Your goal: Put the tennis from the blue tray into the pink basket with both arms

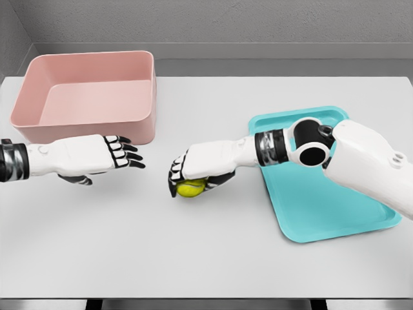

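The right hand (193, 171) was curled over a yellow-green tennis ball (191, 188), its fingers wrapped around the top and sides so that only the lower part of the ball showed beneath the palm. Ball and hand were over the bare grey bench (193, 252), between the pink basket (90, 97) and the blue tray (322, 200), clear of both. Whether the ball rested on the bench or hung just above it could not be told. The right arm reached in from the right edge, its forearm crossing the upper left corner of the tray.

The left hand (106, 155) was held out from the left edge, palm down, fingers stretched and slightly spread, holding nothing. It was just in front of the basket's near wall, its dark fingertips pointing toward the right hand, with a gap of bench between the two hands.

The basket stood at the far left of the bench, the tray at the right
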You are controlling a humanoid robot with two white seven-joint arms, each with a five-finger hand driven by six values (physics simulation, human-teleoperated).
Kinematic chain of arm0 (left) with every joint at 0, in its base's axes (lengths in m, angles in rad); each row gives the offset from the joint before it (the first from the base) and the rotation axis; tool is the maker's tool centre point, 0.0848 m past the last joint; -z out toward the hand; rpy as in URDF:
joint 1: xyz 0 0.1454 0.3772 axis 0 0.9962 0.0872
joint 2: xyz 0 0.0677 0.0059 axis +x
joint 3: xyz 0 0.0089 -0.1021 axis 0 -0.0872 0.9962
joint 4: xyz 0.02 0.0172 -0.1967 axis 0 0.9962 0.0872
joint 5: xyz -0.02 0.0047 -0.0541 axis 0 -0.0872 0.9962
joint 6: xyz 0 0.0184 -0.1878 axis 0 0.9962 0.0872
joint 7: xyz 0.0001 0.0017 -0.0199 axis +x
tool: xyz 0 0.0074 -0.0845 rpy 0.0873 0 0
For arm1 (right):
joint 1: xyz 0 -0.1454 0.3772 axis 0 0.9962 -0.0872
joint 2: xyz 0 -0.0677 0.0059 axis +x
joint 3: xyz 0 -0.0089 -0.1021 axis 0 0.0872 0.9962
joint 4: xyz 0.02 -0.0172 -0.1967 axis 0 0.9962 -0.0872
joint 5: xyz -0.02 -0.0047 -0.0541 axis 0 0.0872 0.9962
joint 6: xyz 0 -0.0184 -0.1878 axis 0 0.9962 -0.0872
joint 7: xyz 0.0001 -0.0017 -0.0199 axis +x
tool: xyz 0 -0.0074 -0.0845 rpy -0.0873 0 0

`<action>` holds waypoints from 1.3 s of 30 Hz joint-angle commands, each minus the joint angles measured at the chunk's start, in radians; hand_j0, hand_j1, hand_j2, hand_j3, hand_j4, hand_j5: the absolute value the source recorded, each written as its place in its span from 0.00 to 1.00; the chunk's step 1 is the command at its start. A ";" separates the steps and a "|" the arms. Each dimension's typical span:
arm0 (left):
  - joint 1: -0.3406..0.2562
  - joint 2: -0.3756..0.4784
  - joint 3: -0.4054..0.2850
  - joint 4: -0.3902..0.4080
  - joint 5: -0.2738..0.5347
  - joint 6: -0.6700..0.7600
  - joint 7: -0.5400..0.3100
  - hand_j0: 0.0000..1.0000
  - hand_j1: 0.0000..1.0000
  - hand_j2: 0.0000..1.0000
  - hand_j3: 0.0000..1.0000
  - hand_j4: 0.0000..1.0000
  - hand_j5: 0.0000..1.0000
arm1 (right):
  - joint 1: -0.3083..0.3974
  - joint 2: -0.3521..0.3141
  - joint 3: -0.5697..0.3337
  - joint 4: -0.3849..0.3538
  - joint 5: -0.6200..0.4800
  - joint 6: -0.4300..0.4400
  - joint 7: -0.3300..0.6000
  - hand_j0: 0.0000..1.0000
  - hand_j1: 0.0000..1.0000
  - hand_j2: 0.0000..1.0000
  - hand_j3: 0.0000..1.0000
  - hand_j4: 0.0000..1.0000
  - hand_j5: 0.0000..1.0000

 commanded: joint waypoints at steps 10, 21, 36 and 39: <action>0.006 0.008 -0.002 -0.001 0.092 0.001 0.007 1.00 1.00 1.00 1.00 1.00 1.00 | -0.003 0.093 0.017 0.099 -0.002 0.002 0.007 0.54 0.54 0.54 0.54 0.54 0.54; 0.009 0.045 0.002 0.007 0.083 0.001 -0.001 1.00 1.00 1.00 1.00 1.00 1.00 | 0.002 0.149 0.026 0.185 0.020 0.002 0.008 0.55 0.55 0.55 0.55 0.55 0.55; 0.020 0.041 0.009 0.004 0.074 0.001 -0.017 1.00 1.00 1.00 1.00 1.00 1.00 | 0.002 0.165 0.032 0.214 0.021 0.002 0.004 1.00 1.00 1.00 1.00 1.00 1.00; 0.020 0.041 0.010 0.002 0.075 0.001 -0.014 1.00 1.00 1.00 1.00 1.00 1.00 | 0.002 0.163 0.029 0.212 0.021 0.002 0.004 1.00 1.00 1.00 1.00 1.00 1.00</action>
